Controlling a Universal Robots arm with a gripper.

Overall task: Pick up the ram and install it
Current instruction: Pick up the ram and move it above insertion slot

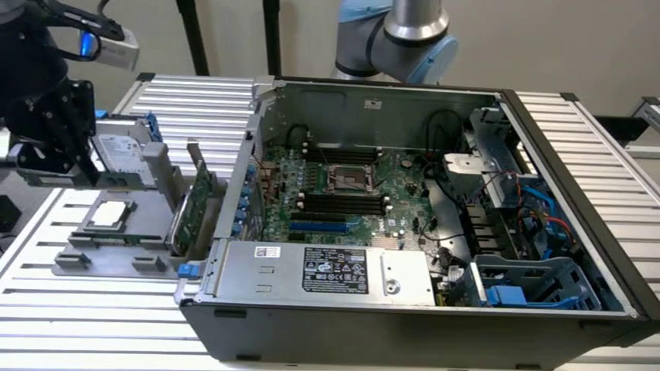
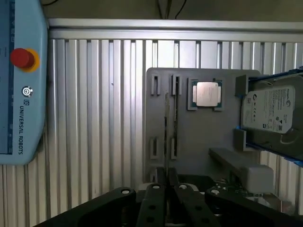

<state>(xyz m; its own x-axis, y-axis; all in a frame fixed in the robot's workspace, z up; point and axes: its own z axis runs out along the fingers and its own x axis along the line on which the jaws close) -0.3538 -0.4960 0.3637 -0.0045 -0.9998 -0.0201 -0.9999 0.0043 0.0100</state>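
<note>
Ribbed metal table below, and the gripper hovers over it, jaws drawn together on the ram. The ram is held on edge between the jaws (CPU beyond it). Light, stiff and brittle, I'd judge, so keep pinching it gently mid-length along the top edge.

A table of ribbed aluminium slats is spreading out beneath the gripper and reaching well past it. A plain, pale wall is standing beyond the table's far edge, well away from the gripper, with two dark upright posts rising in front of it. Soft, even light is falling across the slats, throwing only faint shadows.
</note>
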